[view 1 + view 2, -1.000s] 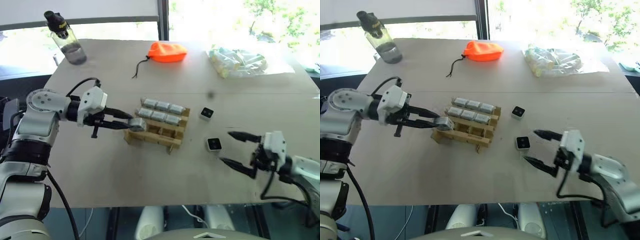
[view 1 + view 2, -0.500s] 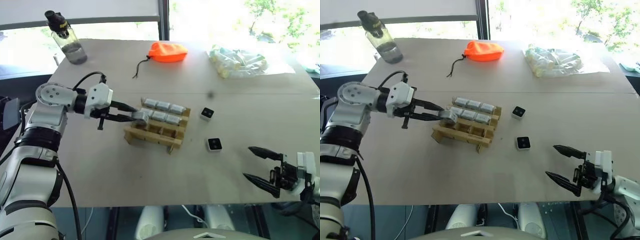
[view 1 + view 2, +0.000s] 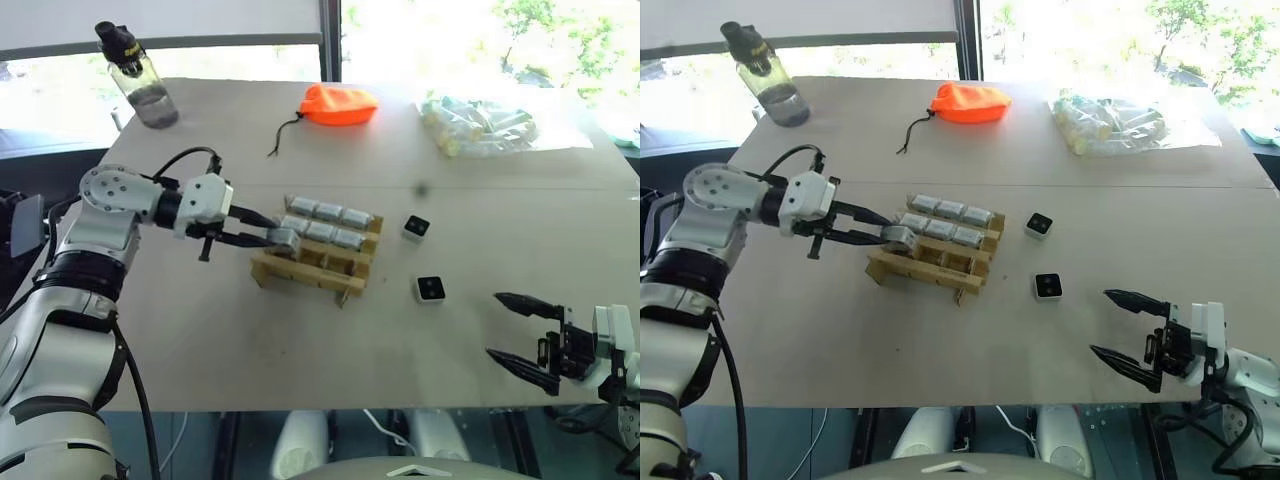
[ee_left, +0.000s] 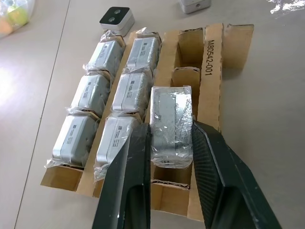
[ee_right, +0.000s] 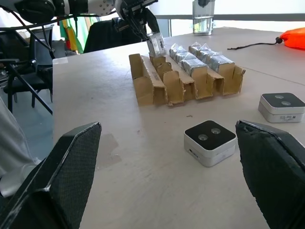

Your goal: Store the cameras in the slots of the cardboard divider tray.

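My left jaws (image 4: pixel 169 143), pinching a wrapped camera (image 4: pixel 170 119), have carried it over the tray (image 4: pixel 212 71), probably the third row's end slot; right jaws (image 3: pixel 522 335), spread, have pulled back.

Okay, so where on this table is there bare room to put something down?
The near edge, between the cardboard tray and the right end effector, is bare. So is the far middle strip between the water bottle and the orange pouch. It is crowded around the tray, where the left end effector holds a wrapped camera, and by the two loose cameras.

Nine cameras (image 4: pixel 171 125), one cardboard divider tray (image 4: pixel 212 62)
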`<state>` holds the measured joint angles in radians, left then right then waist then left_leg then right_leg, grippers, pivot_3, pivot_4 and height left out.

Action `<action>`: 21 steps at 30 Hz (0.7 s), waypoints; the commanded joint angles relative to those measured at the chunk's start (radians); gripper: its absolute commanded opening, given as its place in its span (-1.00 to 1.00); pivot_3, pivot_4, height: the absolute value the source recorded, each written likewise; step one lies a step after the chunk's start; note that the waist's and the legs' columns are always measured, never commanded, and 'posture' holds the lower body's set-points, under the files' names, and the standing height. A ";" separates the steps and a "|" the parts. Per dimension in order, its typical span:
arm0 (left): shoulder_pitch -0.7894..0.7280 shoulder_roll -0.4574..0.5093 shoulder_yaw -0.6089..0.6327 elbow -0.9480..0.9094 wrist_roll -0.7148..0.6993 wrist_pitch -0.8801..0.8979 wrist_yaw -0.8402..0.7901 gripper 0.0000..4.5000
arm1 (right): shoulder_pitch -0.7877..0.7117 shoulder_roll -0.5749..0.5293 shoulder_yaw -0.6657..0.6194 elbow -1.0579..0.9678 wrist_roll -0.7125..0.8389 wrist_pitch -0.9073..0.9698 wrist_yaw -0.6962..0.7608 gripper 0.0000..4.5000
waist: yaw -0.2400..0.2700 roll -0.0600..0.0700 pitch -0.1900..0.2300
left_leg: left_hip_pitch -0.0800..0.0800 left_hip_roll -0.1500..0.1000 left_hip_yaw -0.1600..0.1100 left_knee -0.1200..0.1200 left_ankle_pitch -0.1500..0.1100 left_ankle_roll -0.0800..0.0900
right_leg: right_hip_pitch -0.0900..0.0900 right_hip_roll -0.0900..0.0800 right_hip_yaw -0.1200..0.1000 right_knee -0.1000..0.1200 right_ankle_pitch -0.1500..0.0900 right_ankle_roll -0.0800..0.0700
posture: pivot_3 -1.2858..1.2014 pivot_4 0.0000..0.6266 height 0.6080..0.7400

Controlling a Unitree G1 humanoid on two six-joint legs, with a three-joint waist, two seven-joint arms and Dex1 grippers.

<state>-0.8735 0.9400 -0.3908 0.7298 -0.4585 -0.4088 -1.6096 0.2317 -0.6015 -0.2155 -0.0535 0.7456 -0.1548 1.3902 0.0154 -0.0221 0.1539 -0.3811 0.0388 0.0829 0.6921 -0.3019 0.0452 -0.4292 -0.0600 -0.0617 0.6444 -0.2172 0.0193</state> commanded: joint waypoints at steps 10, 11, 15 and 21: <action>-0.085 0.016 -0.060 0.089 0.001 -0.031 -0.005 -0.71 | 0.001 0.016 -0.047 0.005 0.009 -0.003 0.024 0.99 | 0.000 0.000 0.000 | -0.001 0.000 0.000 0.004 0.000 0.000 | 0.000 0.000 0.000 0.002 0.000 0.000 | 0.03 -0.52 0.78; -0.085 0.018 -0.065 0.088 0.000 -0.030 -0.005 -0.71 | 0.001 0.018 -0.049 0.004 0.008 -0.003 0.025 0.99 | 0.000 0.000 0.000 | -0.001 0.000 -0.001 0.004 0.000 0.000 | 0.000 0.000 0.000 0.002 0.000 0.000 | 0.03 -0.52 0.78; -0.081 0.030 -0.094 0.076 -0.013 -0.023 -0.005 -0.71 | -0.003 0.022 -0.057 0.014 0.005 -0.006 0.030 0.99 | 0.000 0.000 0.000 | -0.001 0.000 -0.001 0.004 0.000 0.000 | 0.000 0.000 -0.001 0.002 0.000 0.000 | 0.03 -0.52 0.78; -0.067 0.053 -0.156 0.042 -0.037 -0.009 -0.005 -0.71 | -0.007 0.023 -0.055 0.020 -0.001 -0.006 0.037 0.99 | -0.002 0.000 0.000 | -0.002 0.000 -0.001 0.005 -0.001 0.001 | 0.000 0.000 0.000 0.002 0.000 0.000 | 0.03 -0.52 0.78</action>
<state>-0.9368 0.9643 -0.5255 0.7990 -0.4754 -0.4281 -1.6065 0.2277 -0.5793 -0.2445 -0.0221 0.7401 -0.1550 1.4124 0.0137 -0.0220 0.1539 -0.3826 0.0390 0.0819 0.6970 -0.3024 0.0460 -0.4290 -0.0599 -0.0622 0.6464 -0.2172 0.0193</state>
